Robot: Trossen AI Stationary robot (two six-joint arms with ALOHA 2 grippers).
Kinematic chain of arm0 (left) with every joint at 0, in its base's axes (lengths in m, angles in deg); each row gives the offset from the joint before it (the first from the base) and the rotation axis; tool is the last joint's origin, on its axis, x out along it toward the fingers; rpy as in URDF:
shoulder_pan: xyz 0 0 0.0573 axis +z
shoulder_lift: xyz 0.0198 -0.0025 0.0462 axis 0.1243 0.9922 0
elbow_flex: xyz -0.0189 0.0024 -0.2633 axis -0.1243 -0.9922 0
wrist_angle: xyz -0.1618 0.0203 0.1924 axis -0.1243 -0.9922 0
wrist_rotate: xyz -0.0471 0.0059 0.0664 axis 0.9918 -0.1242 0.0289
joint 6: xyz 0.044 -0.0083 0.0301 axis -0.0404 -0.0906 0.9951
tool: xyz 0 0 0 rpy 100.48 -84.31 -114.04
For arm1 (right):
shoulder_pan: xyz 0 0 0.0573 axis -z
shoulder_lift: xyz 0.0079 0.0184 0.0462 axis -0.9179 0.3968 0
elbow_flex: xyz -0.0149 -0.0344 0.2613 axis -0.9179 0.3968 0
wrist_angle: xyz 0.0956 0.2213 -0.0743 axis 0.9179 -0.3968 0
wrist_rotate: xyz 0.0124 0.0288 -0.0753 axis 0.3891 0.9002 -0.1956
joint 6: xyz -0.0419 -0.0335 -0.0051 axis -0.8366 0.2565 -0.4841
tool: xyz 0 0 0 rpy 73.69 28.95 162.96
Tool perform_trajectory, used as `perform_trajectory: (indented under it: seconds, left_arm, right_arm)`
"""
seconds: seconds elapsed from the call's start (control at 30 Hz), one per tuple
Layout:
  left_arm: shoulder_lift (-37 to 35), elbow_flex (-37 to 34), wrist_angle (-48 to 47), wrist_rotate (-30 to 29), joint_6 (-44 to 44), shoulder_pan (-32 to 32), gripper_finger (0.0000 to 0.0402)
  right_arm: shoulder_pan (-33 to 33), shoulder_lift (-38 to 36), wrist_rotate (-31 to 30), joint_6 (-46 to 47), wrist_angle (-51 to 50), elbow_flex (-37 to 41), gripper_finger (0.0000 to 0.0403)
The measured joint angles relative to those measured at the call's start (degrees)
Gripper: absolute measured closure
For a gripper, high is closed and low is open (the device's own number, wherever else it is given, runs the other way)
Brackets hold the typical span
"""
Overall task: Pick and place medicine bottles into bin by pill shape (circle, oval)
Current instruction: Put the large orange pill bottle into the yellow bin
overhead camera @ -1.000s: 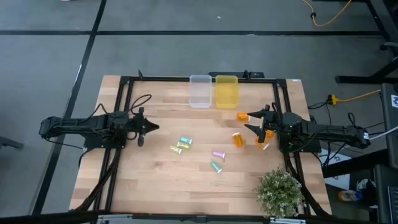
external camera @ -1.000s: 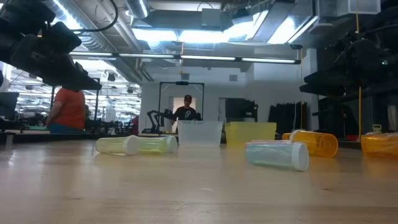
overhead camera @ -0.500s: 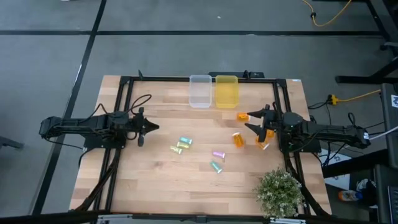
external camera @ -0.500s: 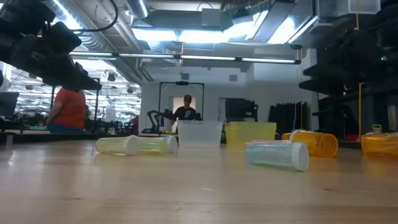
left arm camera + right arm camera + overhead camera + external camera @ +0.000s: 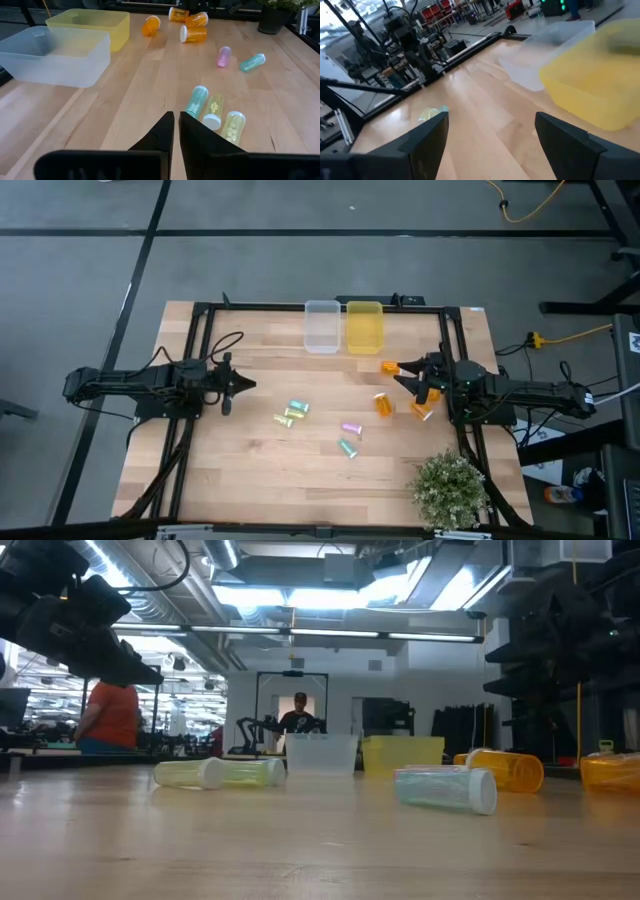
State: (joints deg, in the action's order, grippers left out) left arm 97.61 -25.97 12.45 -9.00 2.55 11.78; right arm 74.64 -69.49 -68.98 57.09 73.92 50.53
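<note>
Right pincer [image 5: 412,382]: released, has turned in place.
Orange bottle [image 5: 384,404]: just beside it, likely next pick.
Left pincer [image 5: 243,384]: clenched, waiting.

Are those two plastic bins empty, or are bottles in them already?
Both look empty: the clear bin and yellow bin show bare interiors, nothing inside.

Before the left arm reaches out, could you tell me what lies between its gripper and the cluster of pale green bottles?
Nothing: in the high view, only bare wood separates the left gripper from the pale green bottles. The left wrist view shows the same.
</note>
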Motion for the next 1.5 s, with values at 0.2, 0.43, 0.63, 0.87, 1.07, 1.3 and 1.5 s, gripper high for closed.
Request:
perform_trajectory:
  seconds: [0.2, 0.43, 0.63, 0.87, 1.07, 1.3, 1.5]
  left_arm:
    - [0.0, 0.0, 0.0, 0.0, 0.0, 0.0, 0.0379]
    - [0.0, 0.0, 0.0, 0.0, 0.0, 0.0, 0.0379]
    - [0.0, 0.0, 0.0, 0.0, 0.0, 0.0, 0.0379]
    - [0.0, 0.0, 0.0, 0.0, 0.0, 0.0, 0.0379]
    - [0.0, 0.0, 0.0, 0.0, 0.0, 0.0, 0.0379]
    - [0.0, 0.0, 0.0, 0.0, 0.0, 0.0, 0.0379]
    - [0.0, 0.0, 0.0, 0.0, 0.0, 0.0, 0.0379]
  right_arm:
    - [0.0, 0.0, 1.1, -4.6, 3.7, 0.0, 0.0104]
    - [0.0, 0.2, 1.0, -8.7, 13.7, 0.0, 0.0104]
    - [0.1, 2.5, -0.3, -8.9, 14.9, 0.0, 0.0104]
    - [0.1, 7.1, -0.8, -5.8, 13.9, 0.0, 0.0104]
    - [0.0, 9.9, 1.1, -0.2, 13.9, 0.0, 0.0104]
    - [0.0, 10.2, 1.1, 1.8, 13.8, -1.1, 0.0104]
    - [0.0, 14.5, -1.0, 1.6, 1.4, -11.2, 0.0104]
